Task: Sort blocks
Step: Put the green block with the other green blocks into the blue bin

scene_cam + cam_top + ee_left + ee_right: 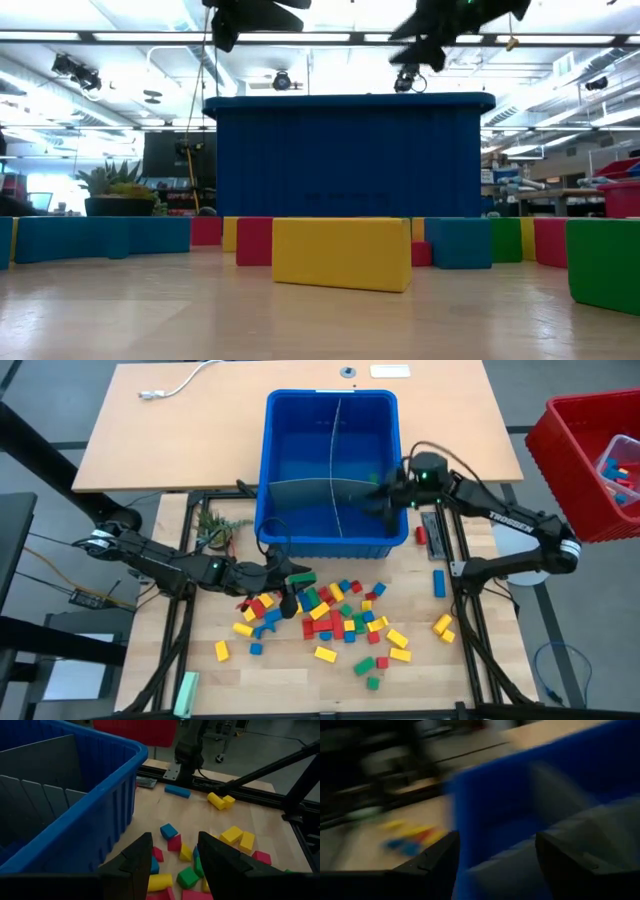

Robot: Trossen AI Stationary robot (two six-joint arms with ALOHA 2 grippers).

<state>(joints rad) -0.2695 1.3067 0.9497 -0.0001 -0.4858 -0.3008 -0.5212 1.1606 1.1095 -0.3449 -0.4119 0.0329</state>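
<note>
Many small red, yellow, green and blue blocks (330,615) lie scattered on the wooden table in front of the blue bin (330,396). In the low view a green block (340,253) lies nearest. My left gripper (290,588) hangs open above the left part of the pile, with nothing between its fingers (142,862). My right gripper (385,495) stands open over the bin's right compartment, near its front right corner, also with nothing between its fingers (437,862). Both grippers show high above the table in the low view.
Grey ridged panels (335,460) divide the bin. A red crate (590,460) holding blocks stands off the table's right. A small plant (215,525) is left of the bin, and a pale green bar (187,690) lies at the near left. Stray blocks (438,582) lie right of the pile.
</note>
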